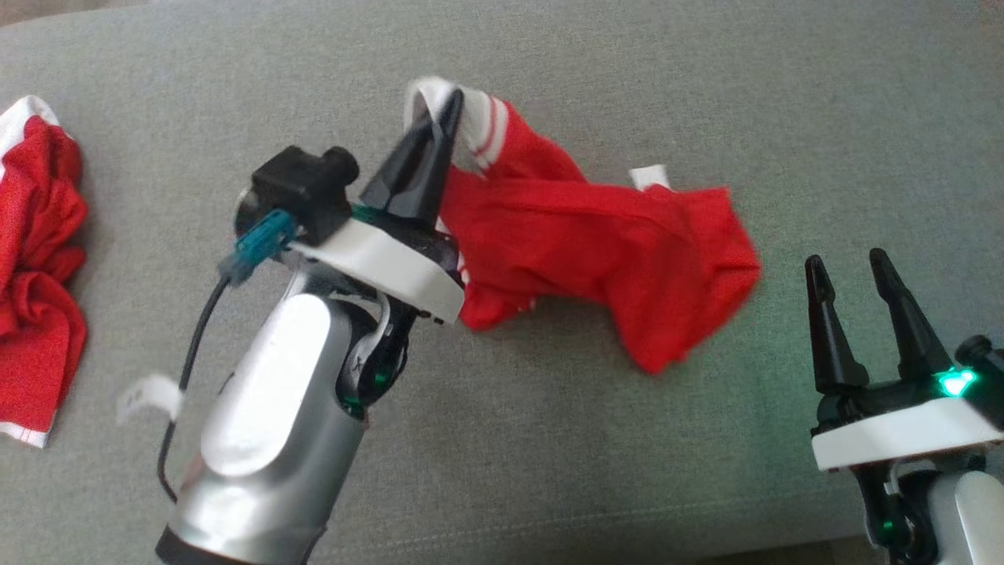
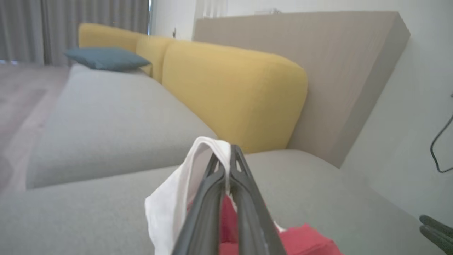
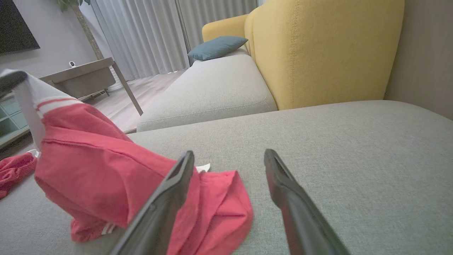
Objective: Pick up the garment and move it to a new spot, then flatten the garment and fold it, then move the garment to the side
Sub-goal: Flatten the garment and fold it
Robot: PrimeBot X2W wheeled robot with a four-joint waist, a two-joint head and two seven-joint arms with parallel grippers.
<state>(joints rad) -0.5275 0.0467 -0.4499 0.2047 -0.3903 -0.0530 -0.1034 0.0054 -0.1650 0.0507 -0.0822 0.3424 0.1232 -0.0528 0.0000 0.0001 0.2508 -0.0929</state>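
Observation:
The garment (image 1: pixel 596 251) is red with a white striped band and lies bunched on the grey sofa seat. My left gripper (image 1: pixel 447 106) is shut on its white edge and holds that end lifted above the seat. In the left wrist view the white band (image 2: pixel 177 198) drapes over the closed fingers (image 2: pixel 212 198). The right wrist view shows the garment (image 3: pixel 106 177) rising to the upper left, its far end resting on the seat. My right gripper (image 1: pixel 851 267) stands open at the lower right, apart from the cloth, with nothing between its fingers (image 3: pixel 170 198).
A second red and white garment (image 1: pixel 35 275) lies crumpled at the left edge of the seat. Yellow back cushions (image 2: pixel 233 92) and a blue pillow (image 2: pixel 106 58) stand beyond. A wooden table (image 3: pixel 81 76) is on the floor past the sofa's edge.

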